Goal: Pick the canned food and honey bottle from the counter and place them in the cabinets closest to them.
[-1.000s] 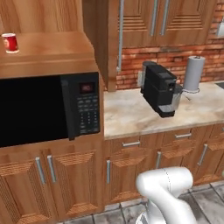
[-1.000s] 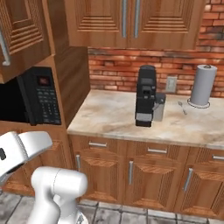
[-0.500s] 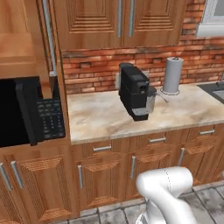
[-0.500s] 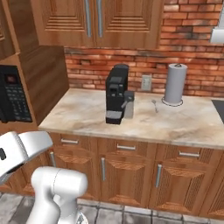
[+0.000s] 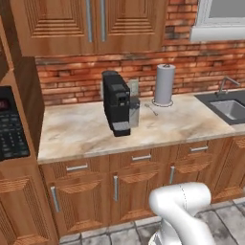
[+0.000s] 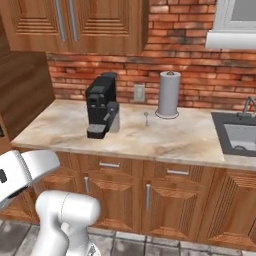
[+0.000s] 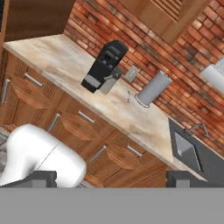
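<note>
The beige marble-look counter (image 5: 81, 134) (image 6: 150, 135) (image 7: 57, 54) runs over wooden base cupboards. Closed brown wall cabinets (image 5: 95, 24) (image 6: 75, 22) (image 7: 175, 15) with silver bar handles hang above it. The canned food and the honey bottle are out of view. My gripper (image 7: 114, 179) is open, its two dark fingertips (image 7: 43, 178) wide apart with nothing between them, held well back from the counter and looking at it at a tilt.
On the counter stand a black coffee machine (image 5: 117, 103) (image 6: 101, 104) (image 7: 105, 65) and a paper towel roll (image 5: 164, 85) (image 6: 168, 94) (image 7: 153, 89). A sink (image 5: 229, 107) (image 6: 240, 137) lies at the right. The microwave (image 5: 12, 124) is at the left.
The whole picture has slid left, so the camera has moved right along the counter. The microwave has nearly left the view and the sink has come in. The gripper stays open.
</note>
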